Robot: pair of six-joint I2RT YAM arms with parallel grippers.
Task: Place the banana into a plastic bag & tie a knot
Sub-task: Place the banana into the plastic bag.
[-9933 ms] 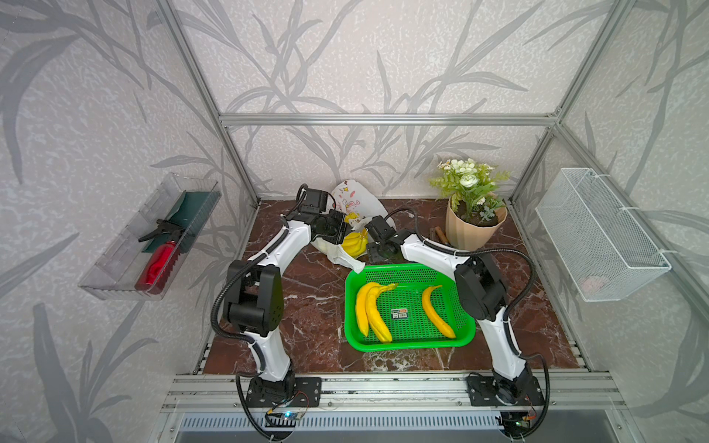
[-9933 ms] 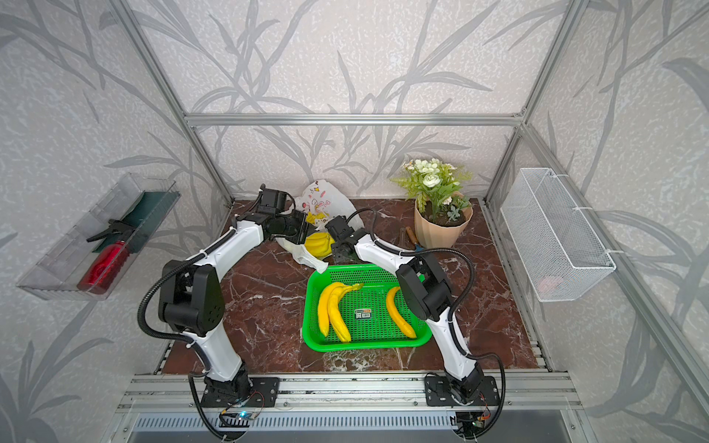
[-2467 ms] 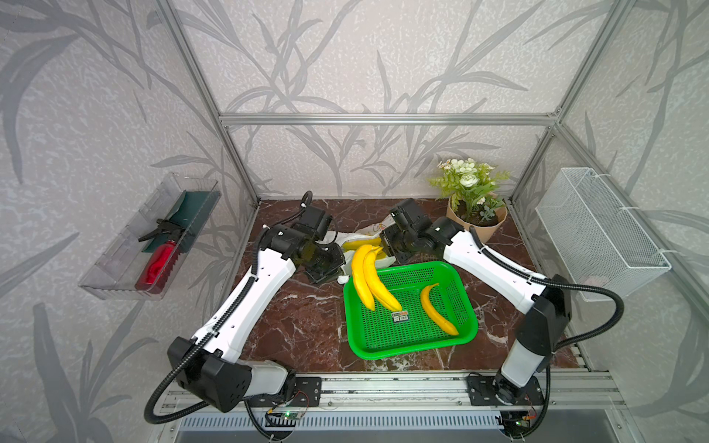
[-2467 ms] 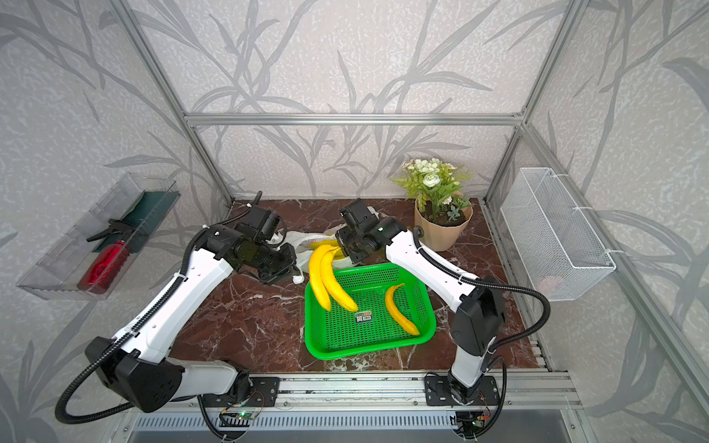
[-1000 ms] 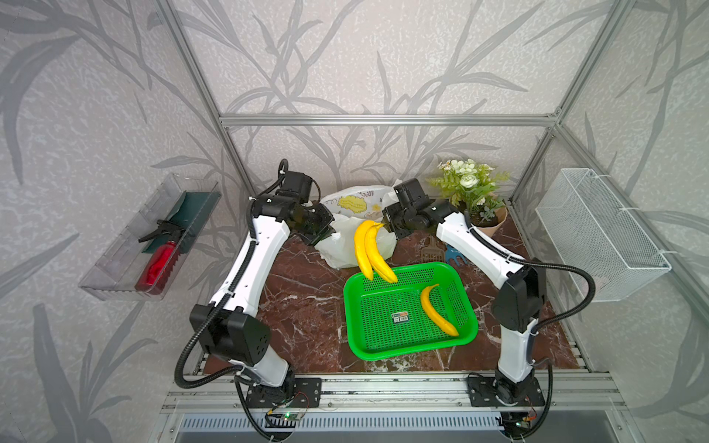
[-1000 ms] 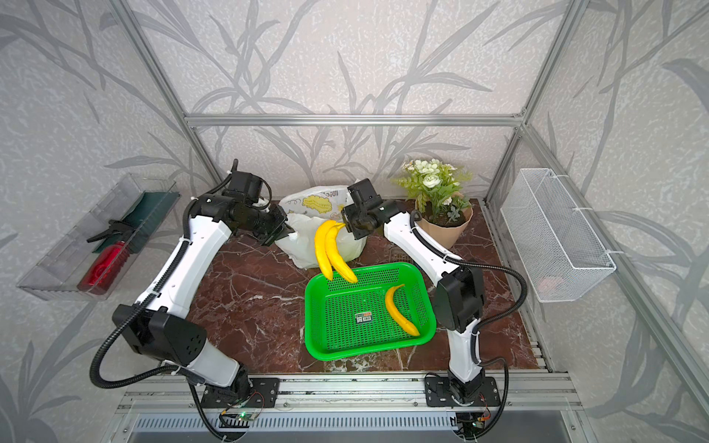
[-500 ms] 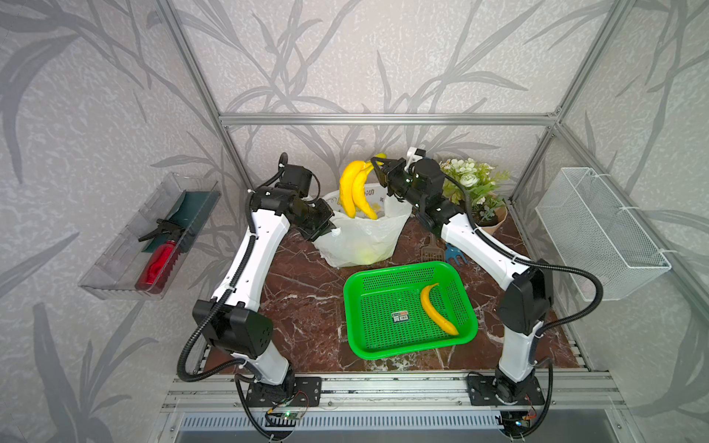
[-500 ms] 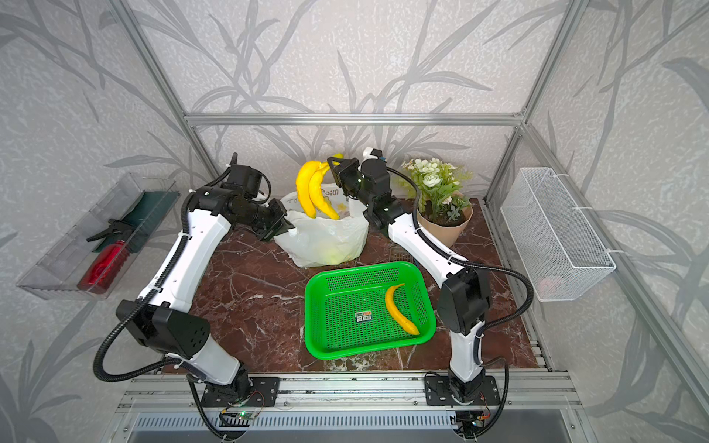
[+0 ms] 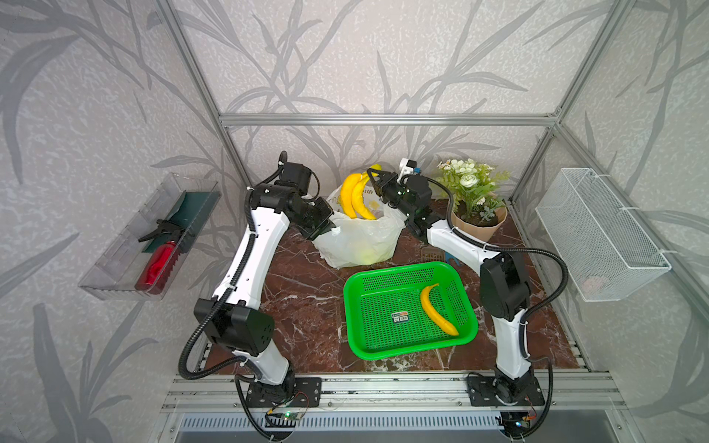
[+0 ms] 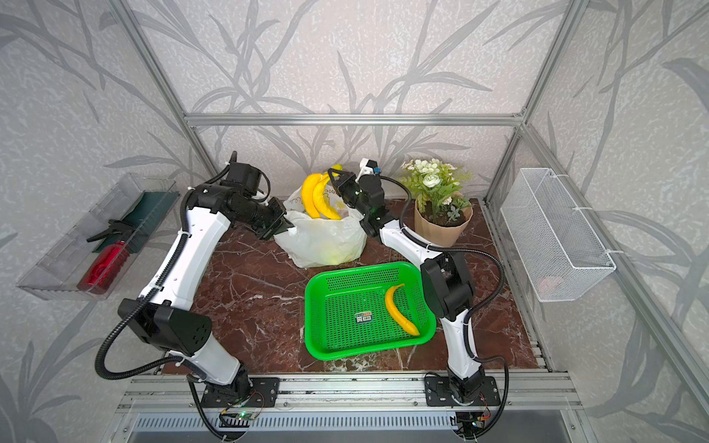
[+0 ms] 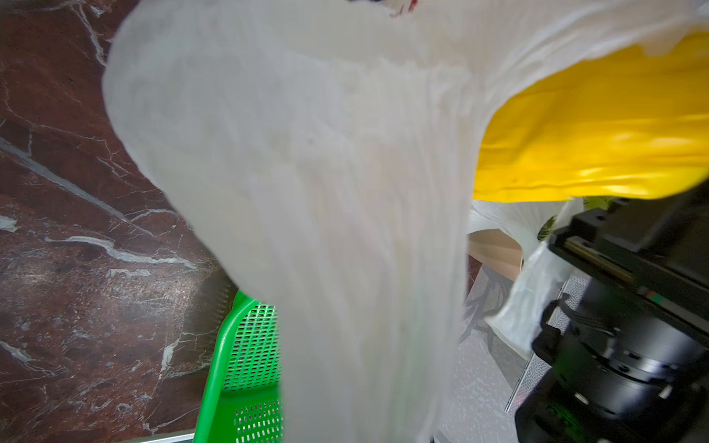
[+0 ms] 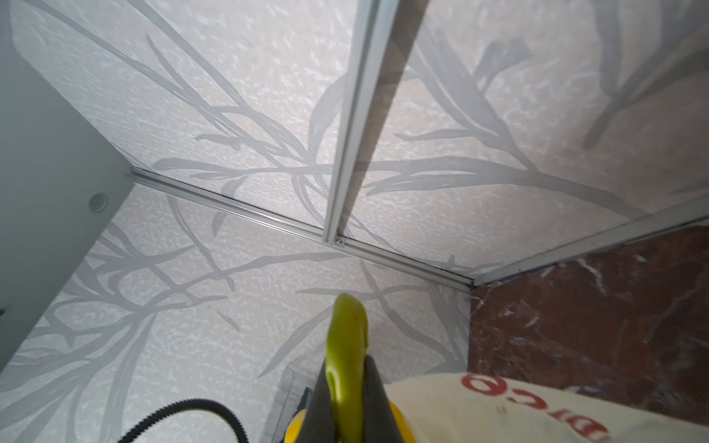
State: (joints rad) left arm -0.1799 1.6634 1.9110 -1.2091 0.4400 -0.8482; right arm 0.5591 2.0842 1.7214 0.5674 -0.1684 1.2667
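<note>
The left arm (image 9: 261, 245) stands up from the counter's (image 9: 307, 307) front edge, elbow folded, forearm slanting toward the back edge. The left claw (image 9: 325, 227) is clamped tight on the plastic bag (image 9: 356, 241) rim. The right arm (image 9: 456, 245) leans toward the back edge, wrist raised high. The right claw (image 9: 374, 177) is pinched on the bananas (image 9: 355, 195) at their stem.

A joined pair of yellow bananas (image 9: 355, 196) hangs stem-up, its lower ends at the open mouth of the plastic bag (image 9: 358, 241). The thin, white, translucent bag stands slumped and untied, with a faint yellow shape showing through its wall.
</note>
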